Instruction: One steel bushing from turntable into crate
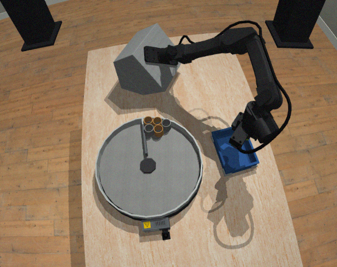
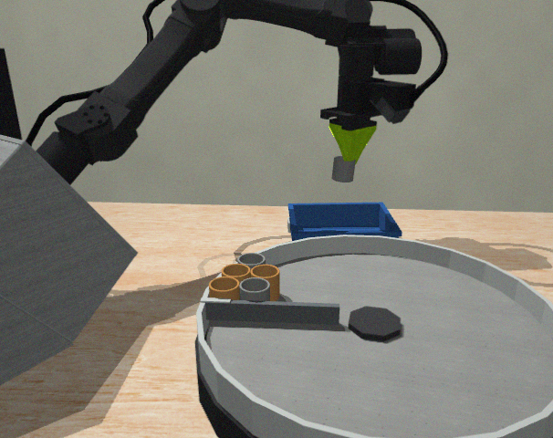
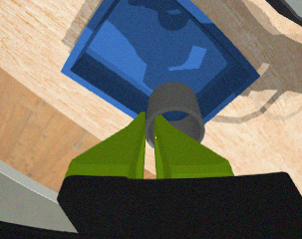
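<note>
My gripper (image 2: 350, 160) (image 3: 150, 119) is shut on the wall of a grey steel bushing (image 2: 342, 170) (image 3: 174, 97), with one green finger inside the bushing's opening and one outside. The bushing hangs slightly tilted above the blue crate (image 1: 256, 163) (image 2: 342, 205) (image 3: 73, 64). In the top view the arm hides the fingers and the held bushing. On the turntable (image 1: 122, 178) (image 2: 433, 377), two grey bushings (image 1: 165, 124) (image 2: 255, 288) and three orange-brown ones (image 1: 158, 130) (image 2: 224, 286) stand upright in a cluster. No bushing shows on the crate's visible floor.
A dividing bar (image 1: 144, 141) (image 2: 272, 313) on the turntable lies beside the cluster, pointing towards the dark hub (image 1: 147, 166) (image 2: 375, 323). The turntable has a raised rim. A large grey block (image 1: 139, 69) (image 2: 55, 264) stands at the arm's base. A small control box (image 1: 155, 225) sits at the turntable's edge.
</note>
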`<state>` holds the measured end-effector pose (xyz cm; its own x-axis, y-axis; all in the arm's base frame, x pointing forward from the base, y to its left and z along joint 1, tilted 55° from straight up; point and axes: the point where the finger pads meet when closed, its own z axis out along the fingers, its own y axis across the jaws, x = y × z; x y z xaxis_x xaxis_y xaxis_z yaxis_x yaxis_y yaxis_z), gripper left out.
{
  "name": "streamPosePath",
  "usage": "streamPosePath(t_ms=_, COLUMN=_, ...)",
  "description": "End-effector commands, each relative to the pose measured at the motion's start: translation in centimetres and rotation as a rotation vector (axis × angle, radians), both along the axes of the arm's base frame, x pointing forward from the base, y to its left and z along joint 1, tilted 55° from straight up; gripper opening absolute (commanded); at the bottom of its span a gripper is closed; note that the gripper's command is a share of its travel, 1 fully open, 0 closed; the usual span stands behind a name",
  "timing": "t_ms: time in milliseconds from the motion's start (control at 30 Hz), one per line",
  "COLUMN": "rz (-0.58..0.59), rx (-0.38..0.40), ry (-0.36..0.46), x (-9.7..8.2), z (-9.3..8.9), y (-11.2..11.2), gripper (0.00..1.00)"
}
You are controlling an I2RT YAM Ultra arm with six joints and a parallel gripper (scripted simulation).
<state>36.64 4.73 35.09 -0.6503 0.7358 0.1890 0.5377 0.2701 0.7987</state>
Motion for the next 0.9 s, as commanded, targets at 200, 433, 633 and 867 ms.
streamPosePath(t_ms=200, rz=-0.013, rx=-0.011, ry=-0.008, x=-0.22, z=0.92, y=-0.01, gripper=0.0)
streamPosePath(t_ms=433, rz=-0.027, rx=-0.014, ry=-0.01, x=-0.12, z=0.97, y=-0.51, gripper=0.0)
streamPosePath(t_ms=633, rz=-0.027, rx=-0.014, ry=-0.01, x=-0.12, z=0.97, y=-0.51, gripper=0.0)
streamPosePath(t_ms=867, rz=-0.027, rx=-0.014, ry=-0.01, x=-0.12, z=0.97, y=-0.51, gripper=0.0)
